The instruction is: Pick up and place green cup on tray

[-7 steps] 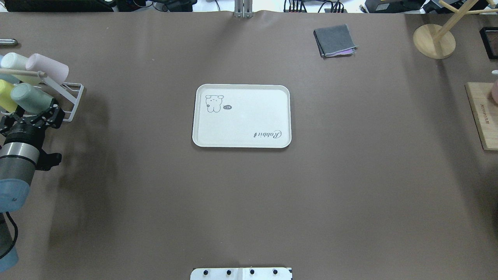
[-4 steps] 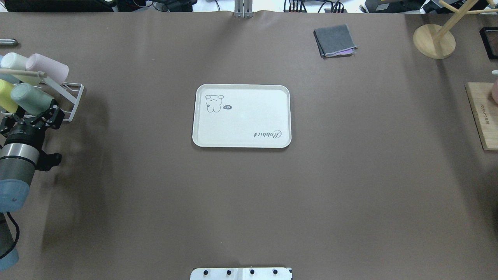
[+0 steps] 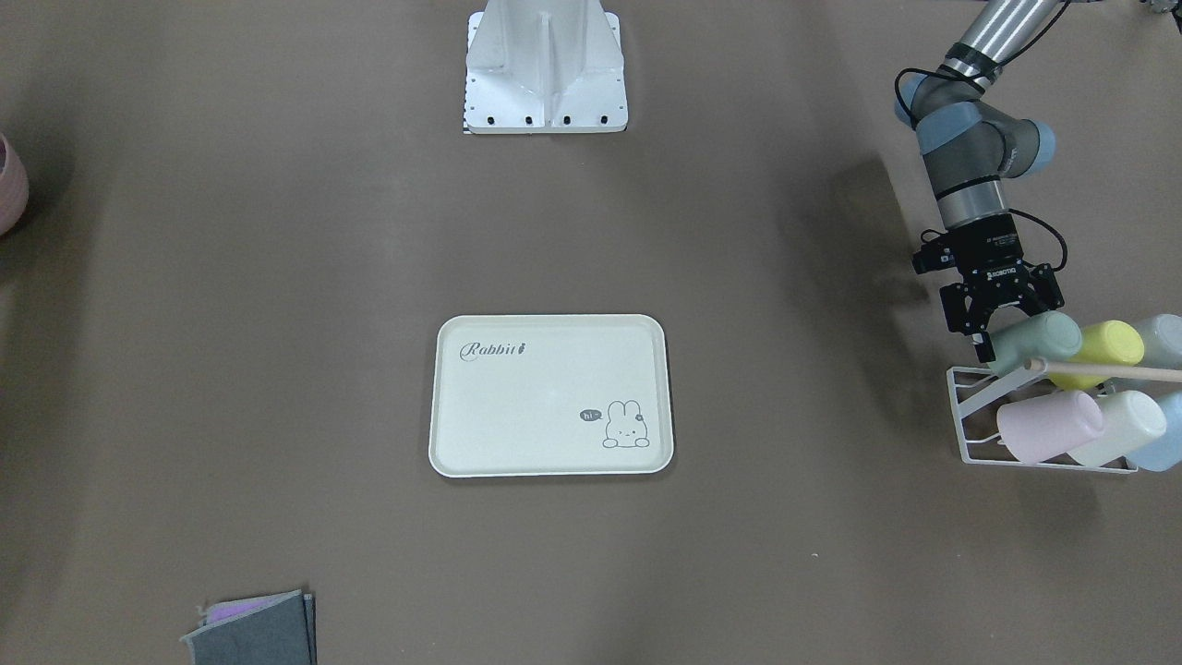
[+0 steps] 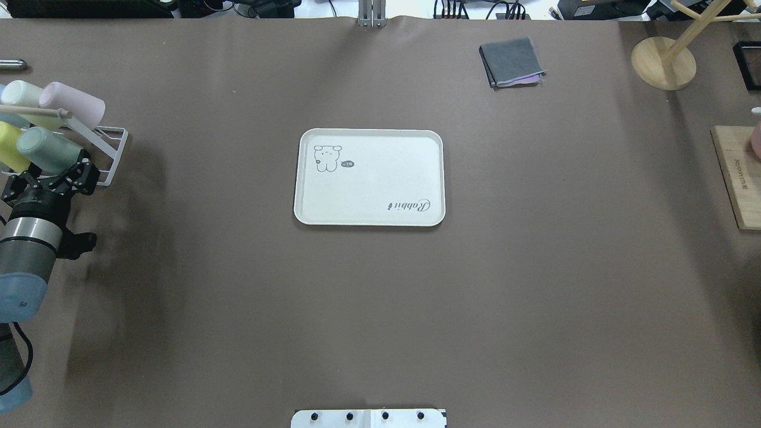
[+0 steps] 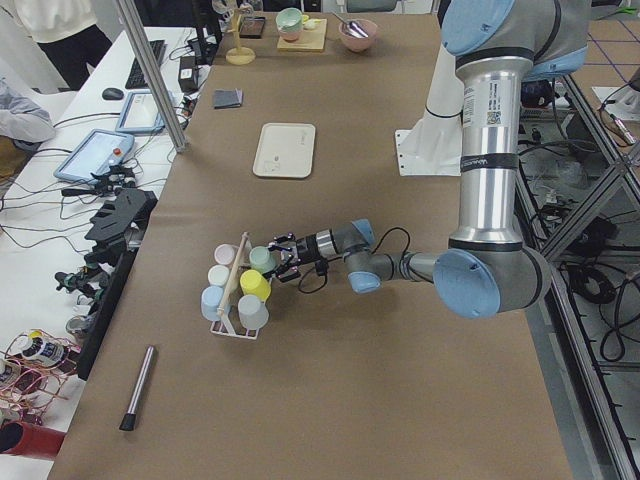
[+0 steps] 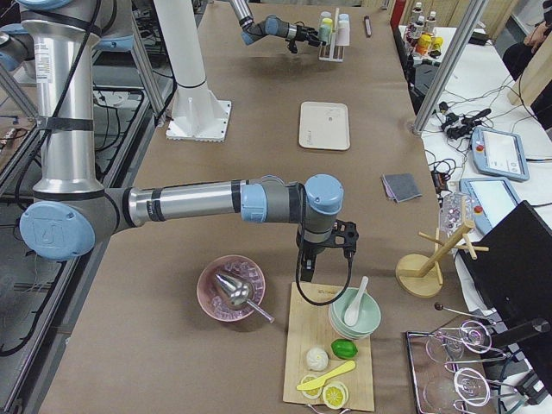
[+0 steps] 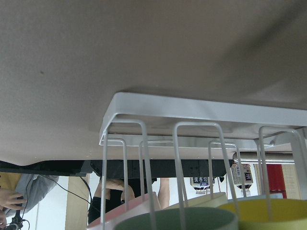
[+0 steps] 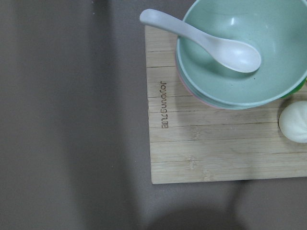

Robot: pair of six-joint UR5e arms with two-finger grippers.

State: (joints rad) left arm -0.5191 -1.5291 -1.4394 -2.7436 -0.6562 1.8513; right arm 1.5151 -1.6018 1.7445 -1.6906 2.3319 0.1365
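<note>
My left gripper (image 4: pixel 54 167) is spread wide, with 1 finger on each side of the green cup (image 4: pixel 44 148); I cannot tell if they touch it. The cup stands upside down in the wire rack (image 4: pixel 113 148), beside the yellow-green cup (image 4: pixel 9 145) and well apart from the tray (image 4: pixel 368 178). For my right gripper (image 6: pixel 321 259), I cannot tell the state.

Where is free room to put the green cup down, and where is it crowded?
The tray is bare between its bunny drawing and script. Bare table surrounds it up to the grey cloth. Crowded: the wire rack, cups packed beside the green cup at the left gripper.
</note>
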